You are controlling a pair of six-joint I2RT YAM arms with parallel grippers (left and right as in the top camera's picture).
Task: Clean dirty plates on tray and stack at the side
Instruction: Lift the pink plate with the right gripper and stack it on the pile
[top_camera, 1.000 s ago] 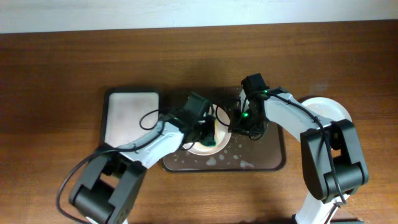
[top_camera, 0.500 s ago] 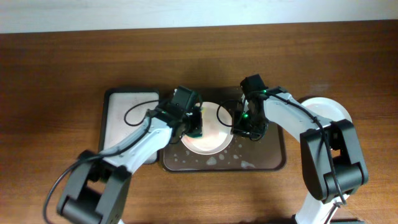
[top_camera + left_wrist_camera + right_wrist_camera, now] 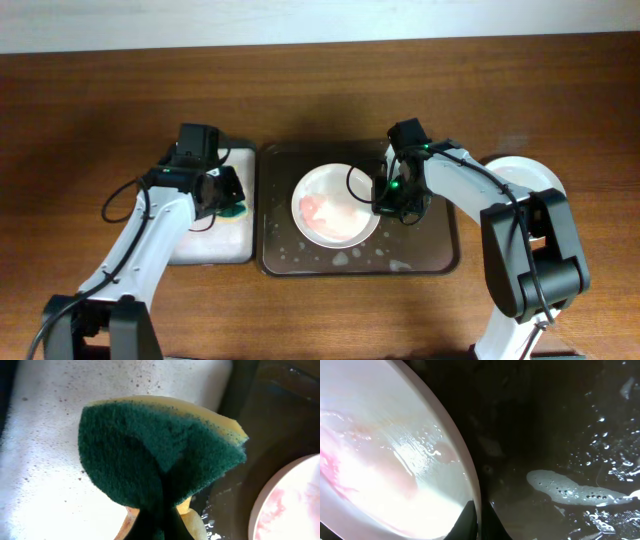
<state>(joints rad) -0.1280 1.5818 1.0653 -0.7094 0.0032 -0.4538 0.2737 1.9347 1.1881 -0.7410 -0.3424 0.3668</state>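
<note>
1. Plates get washed with the sponge [image 3: 160, 455], the thing farthest left. It is soft and squishy. The left pincer [image 3: 160, 527] is squeezed shut on it, over the small white tray [image 3: 200, 245].
2. In the middle, the dirty plate [image 3: 335, 205] lies flat in the big dark tray [image 3: 440, 262]. It has pink-red smears on it and looks wet.
3. That plate is hard and will not bend. It is likely light, but slippery from soap and water, and it could break if dropped.
4. The right pincer [image 3: 480, 521] is nearly closed, pinching the plate's right rim. The rim is the best place to hold, because the rest is too flat to grab.
5. Far right, a white plate [image 3: 525, 175] sits on the table [image 3: 100, 100], beside the dark tray.
</note>
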